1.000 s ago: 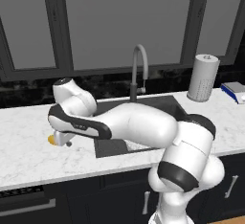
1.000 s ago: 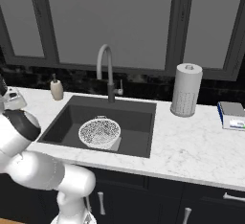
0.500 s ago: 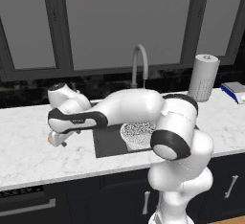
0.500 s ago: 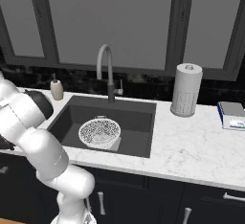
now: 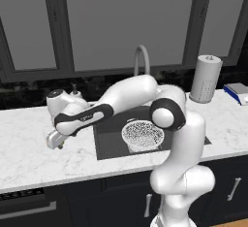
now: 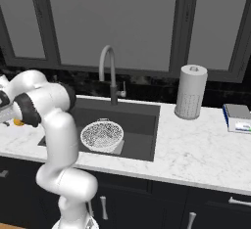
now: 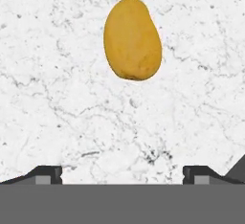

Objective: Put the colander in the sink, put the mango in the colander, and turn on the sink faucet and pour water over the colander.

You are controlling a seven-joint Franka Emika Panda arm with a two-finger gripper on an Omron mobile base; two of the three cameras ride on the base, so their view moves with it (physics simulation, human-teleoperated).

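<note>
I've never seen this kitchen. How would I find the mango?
Start at the large dark grey sink in the white marble counter. On the counter beside it, under the robot's hand, lies the small yellow-orange oval mango, the only fruit and only bright colour there.

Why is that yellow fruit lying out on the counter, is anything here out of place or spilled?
Nothing is spilled or damaged. The mango lies alone on the marble counter below the open gripper, not yet picked up. The colander sits upright in the sink.
</note>
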